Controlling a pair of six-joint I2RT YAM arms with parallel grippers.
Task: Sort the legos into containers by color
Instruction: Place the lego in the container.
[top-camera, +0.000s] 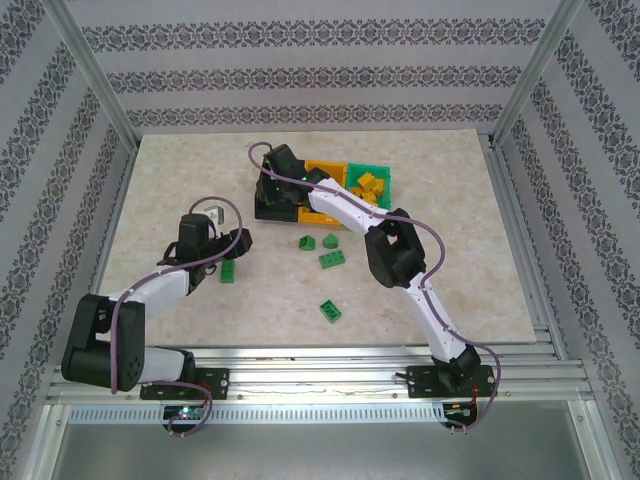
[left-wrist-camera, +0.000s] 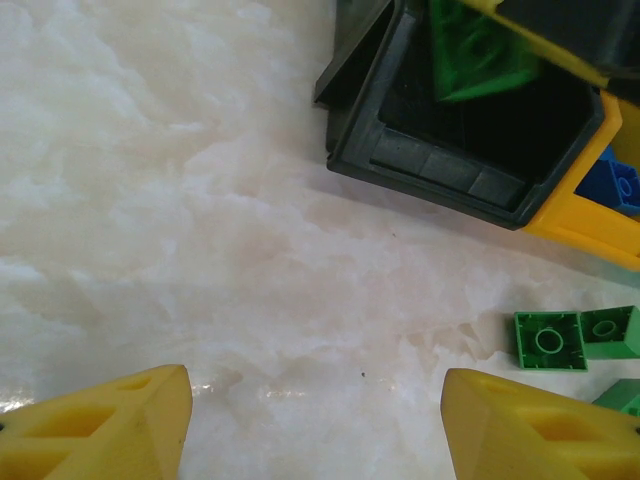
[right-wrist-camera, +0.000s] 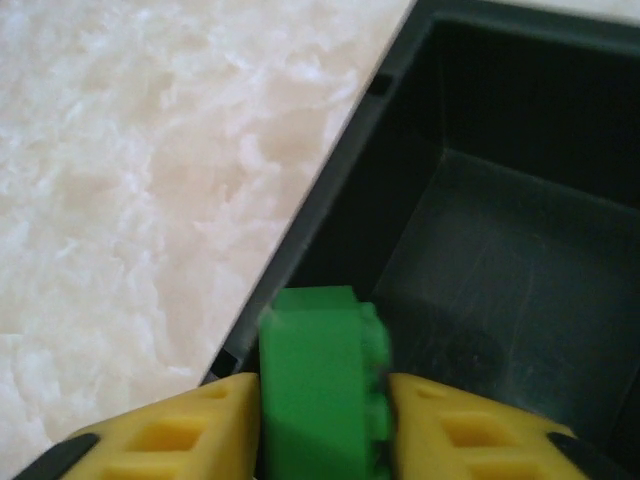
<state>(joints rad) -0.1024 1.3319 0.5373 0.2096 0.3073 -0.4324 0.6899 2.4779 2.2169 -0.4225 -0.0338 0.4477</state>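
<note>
- The right end effector (right-wrist-camera: 322, 400) is clamped on a green lego (right-wrist-camera: 315, 370) and holds it over the near corner of the black bin (right-wrist-camera: 520, 100).
- The left end effector (left-wrist-camera: 320, 425) is spread wide and holds nothing, low over bare table (left-wrist-camera: 200, 200).
- The orange-yellow bin (left-wrist-camera: 580, 215) touches the black one, with blue legos (left-wrist-camera: 615, 185) inside.
- The green bin (top-camera: 385, 163) holds yellow-orange legos (top-camera: 370, 185).
- Loose green legos (top-camera: 333, 260) lie on the table near the bins.
</note>
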